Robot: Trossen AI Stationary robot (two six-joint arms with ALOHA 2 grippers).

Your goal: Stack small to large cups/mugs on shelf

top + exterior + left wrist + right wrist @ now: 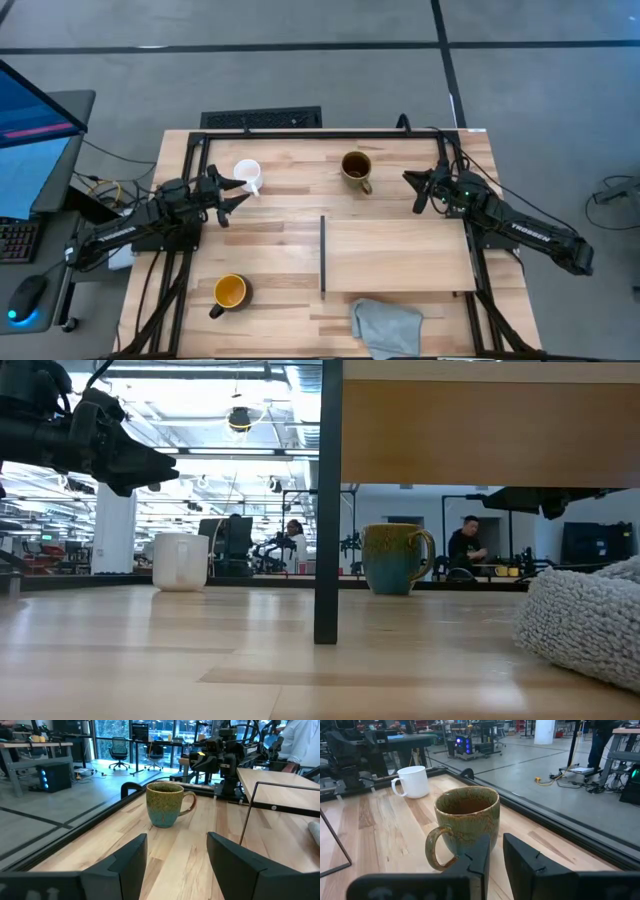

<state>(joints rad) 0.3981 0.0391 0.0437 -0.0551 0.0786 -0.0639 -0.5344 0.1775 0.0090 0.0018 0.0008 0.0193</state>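
Observation:
A small white mug (pixel 247 175) stands upright on the table at the far left, and also shows in the low view (pixel 180 562). An olive-brown mug (pixel 356 168) stands at the far middle (pixel 165 804). A black mug with a yellow inside (pixel 229 292) stands near the front left. The light-wood shelf (pixel 400 255) lies right of centre with its dark strip (pixel 322 255) on its left edge. My left gripper (pixel 238 190) is open, above the table beside the white mug. My right gripper (pixel 496 842) has a narrow gap between its fingers and points at the olive mug from the right, short of it.
A grey cloth (pixel 385 325) lies at the table's front edge, below the shelf. In the low view the shelf's dark leg (pixel 327 510) stands mid-table. A monitor and keyboard stand off the table's left side. People sit in the room behind the table.

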